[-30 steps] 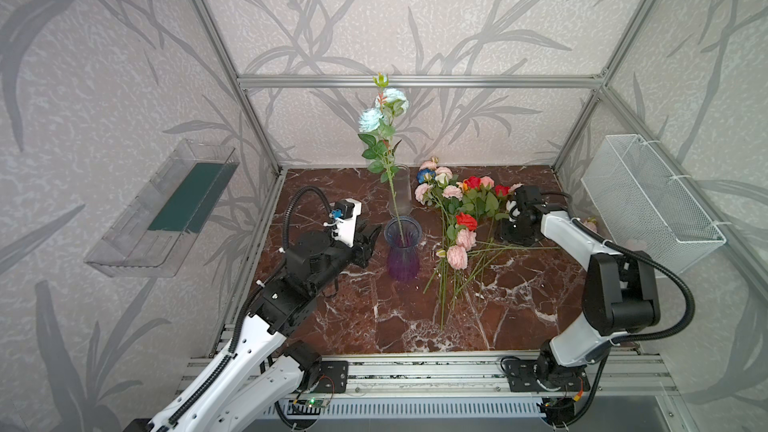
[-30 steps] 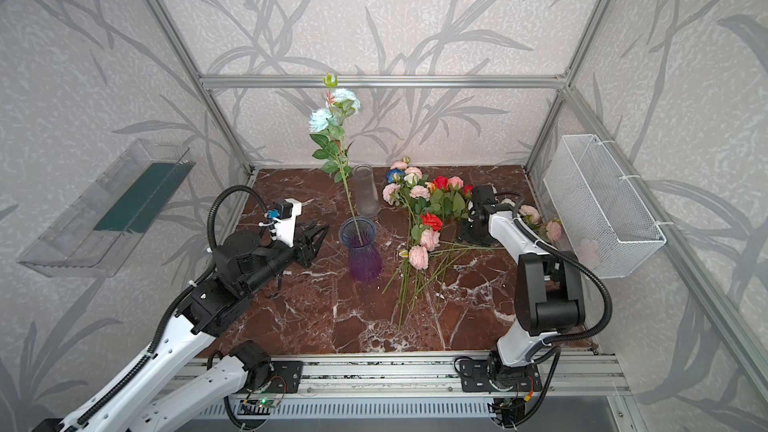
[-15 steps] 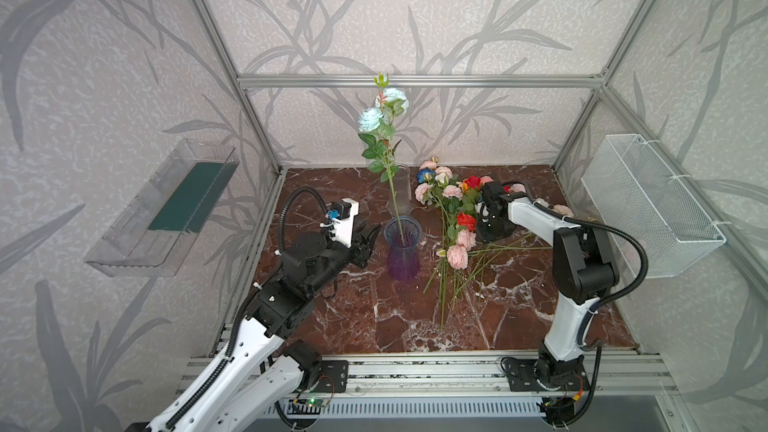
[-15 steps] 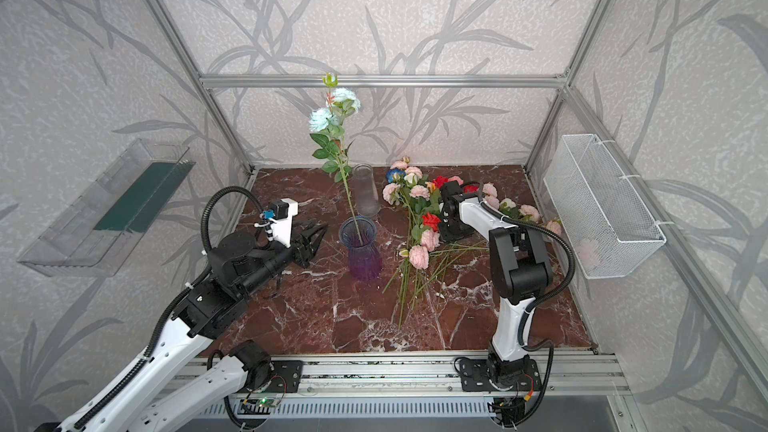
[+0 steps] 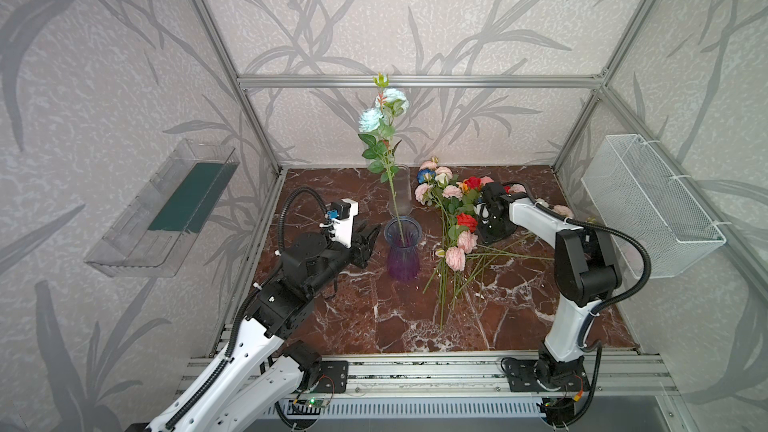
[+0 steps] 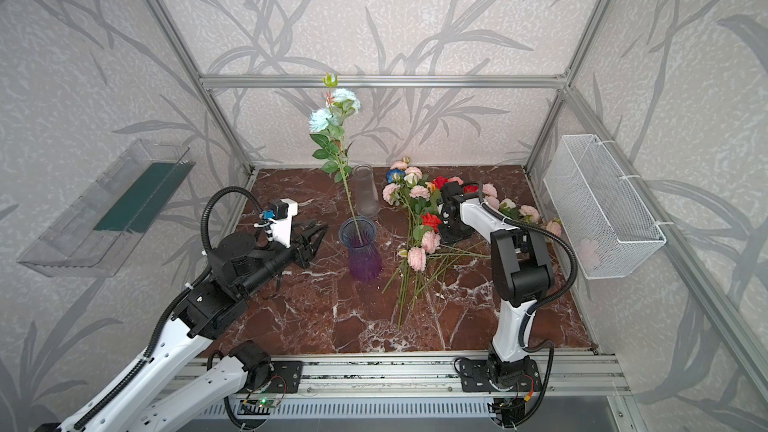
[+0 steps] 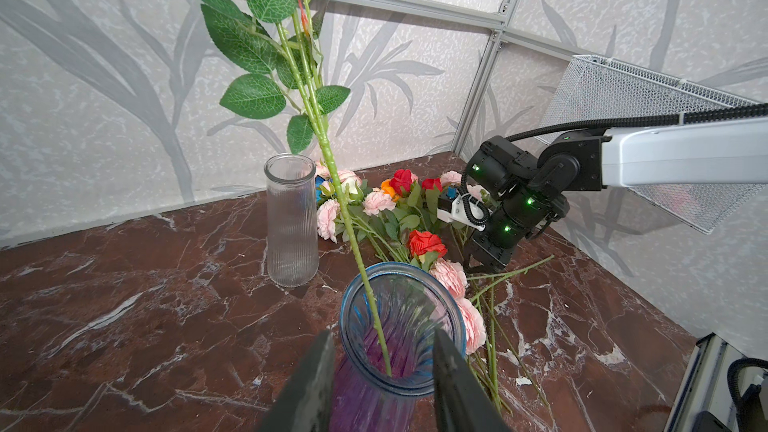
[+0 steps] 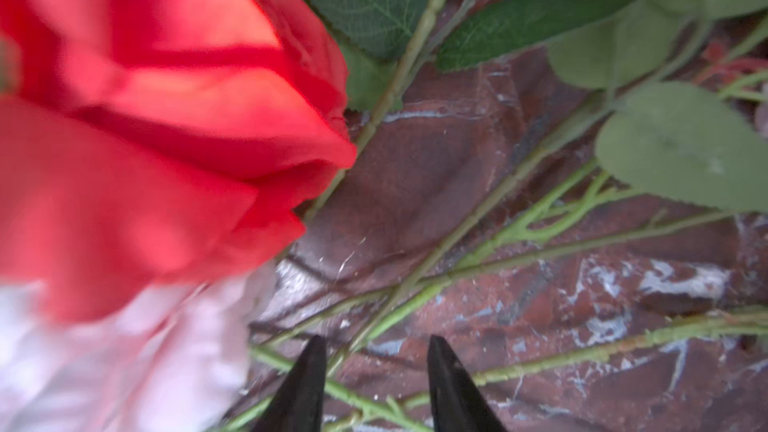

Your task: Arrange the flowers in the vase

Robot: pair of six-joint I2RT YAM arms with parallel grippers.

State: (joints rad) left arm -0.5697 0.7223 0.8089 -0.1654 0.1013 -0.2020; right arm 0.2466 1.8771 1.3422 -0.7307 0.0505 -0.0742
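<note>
Pale blue flower (image 5: 371, 120) is being held upright by the purple vase (image 5: 402, 261), and the other flowers (image 5: 466, 222) are being left piled on the counter (image 5: 365, 317) just beside it. Left end effector (image 5: 369, 238) is being held released, empty, near the vase. Right end effector (image 8: 376, 344) is being held released too, over loose stems (image 8: 582, 244).

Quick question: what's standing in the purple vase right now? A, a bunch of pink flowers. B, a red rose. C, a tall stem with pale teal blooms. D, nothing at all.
C: the tall pale teal stem rises upright out of the purple vase, while the red and pink flowers lie loose on the table beside it.
</note>
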